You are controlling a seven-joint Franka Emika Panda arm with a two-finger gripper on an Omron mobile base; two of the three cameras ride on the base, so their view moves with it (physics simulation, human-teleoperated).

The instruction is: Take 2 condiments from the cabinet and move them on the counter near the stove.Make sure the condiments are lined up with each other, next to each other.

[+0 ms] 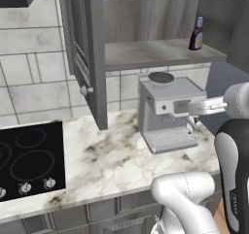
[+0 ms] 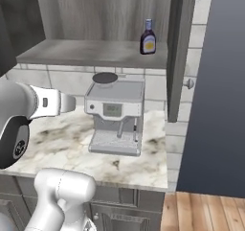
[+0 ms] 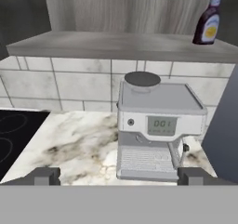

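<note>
A slim dark bottle (image 1: 196,34) (image 2: 148,37) (image 3: 208,19) with a blue-white cap stands upright at the right end of the grey plank shelf (image 1: 155,53) (image 2: 86,52) (image 3: 116,44) of the open cabinet. The red-brown shaker is out of view. My gripper (image 3: 119,176) is open, fingertips (image 3: 46,175) wide apart with nothing between them. It hovers over the marble counter (image 1: 112,155) (image 2: 62,144) (image 3: 79,139), in front of the coffee machine, well below the bottle and short of it. The black stove (image 1: 29,160) (image 3: 11,135) lies to the left.
A boxy steel coffee machine (image 1: 168,111) (image 2: 116,115) (image 3: 158,125) stands on the counter under the shelf. The cabinet doors (image 1: 90,58) (image 2: 179,48) hang open on both sides. A tall dark panel (image 2: 215,81) bounds the counter on the right.
</note>
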